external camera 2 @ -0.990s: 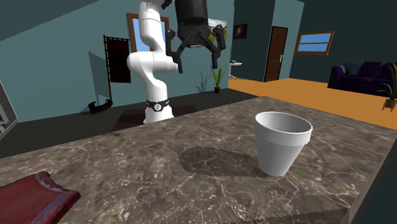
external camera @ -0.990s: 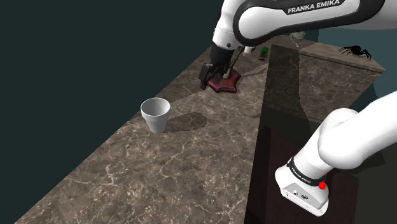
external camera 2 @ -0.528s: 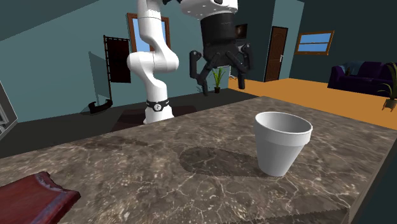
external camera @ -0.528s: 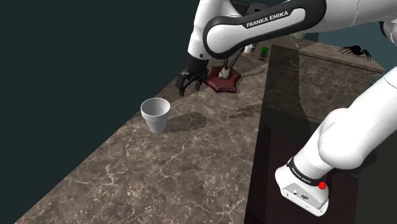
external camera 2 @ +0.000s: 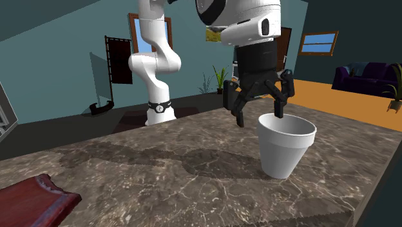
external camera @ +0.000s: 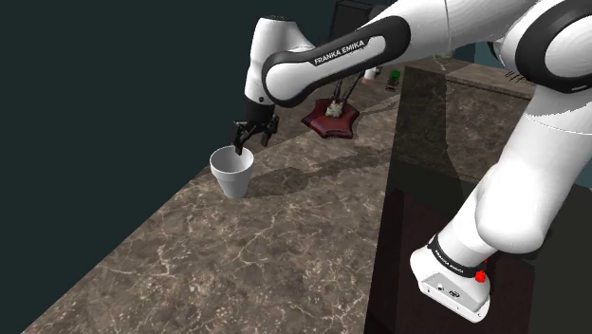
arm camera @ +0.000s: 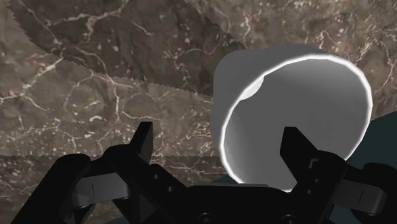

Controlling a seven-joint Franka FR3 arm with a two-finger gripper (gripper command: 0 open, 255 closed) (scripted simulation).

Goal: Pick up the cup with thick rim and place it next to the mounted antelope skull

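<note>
A plain white cup (external camera: pixel 231 172) with a thick rim stands upright on the brown marble counter (external camera: pixel 275 247), close to its edge at the shoulder view's left. My gripper (external camera: pixel 250 140) hangs open just over the cup's rim on the arm's side. In the second exterior view the gripper (external camera 2: pixel 259 116) straddles the rim behind the cup (external camera 2: pixel 285 147). In the wrist view one finger (arm camera: pixel 292 143) is over the cup's (arm camera: pixel 299 102) hollow and the other finger (arm camera: pixel 145 137) is outside its wall. Nothing is held. The mounted skull on a dark red plaque (external camera: pixel 332 119) lies farther along the counter.
The counter turns a corner and runs to the shoulder view's right, with a black spider (external camera: pixel 531 76) on top. Small items (external camera: pixel 391 76) stand at the counter's far end. The plaque's corner (external camera 2: pixel 32 200) shows at the second exterior view's lower left.
The arm has swung away from the plaque toward the cup and come down, bringing the open gripper over the cup's rim. The cup has not moved.
</note>
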